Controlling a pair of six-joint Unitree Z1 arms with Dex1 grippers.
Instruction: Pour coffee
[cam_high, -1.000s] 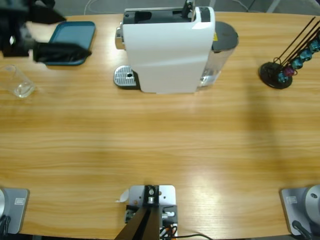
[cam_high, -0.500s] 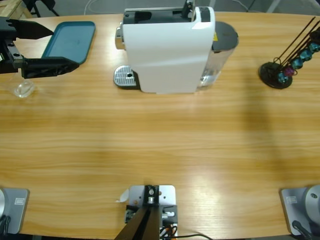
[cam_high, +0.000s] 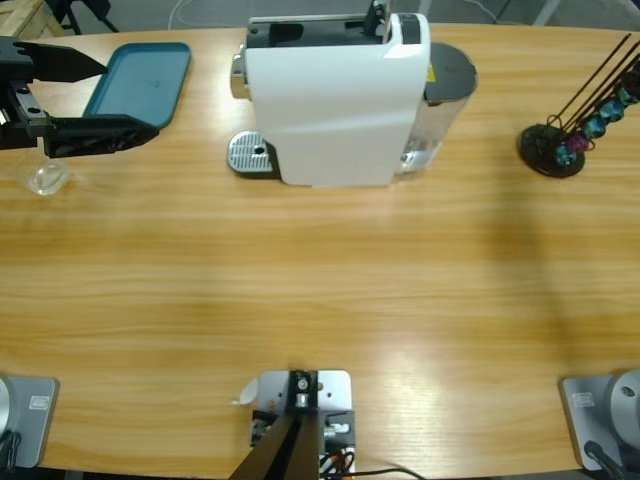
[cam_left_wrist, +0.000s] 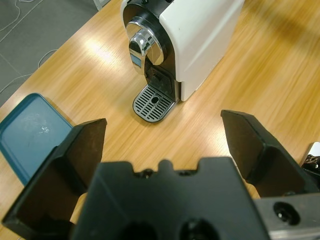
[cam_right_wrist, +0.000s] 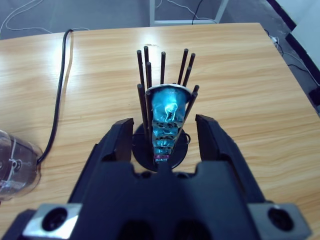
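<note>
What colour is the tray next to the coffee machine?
Teal blue tray, clearest in the high view.

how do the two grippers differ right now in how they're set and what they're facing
The left gripper has its jaws spread wide, and the right gripper holds its jaws closer together, though open too. The left gripper faces the white coffee machine and its drip tray, with nothing between its jaws. The right gripper looks at the capsule rack, which stands just beyond its jaws. Both have black jaws and grip nothing.
</note>
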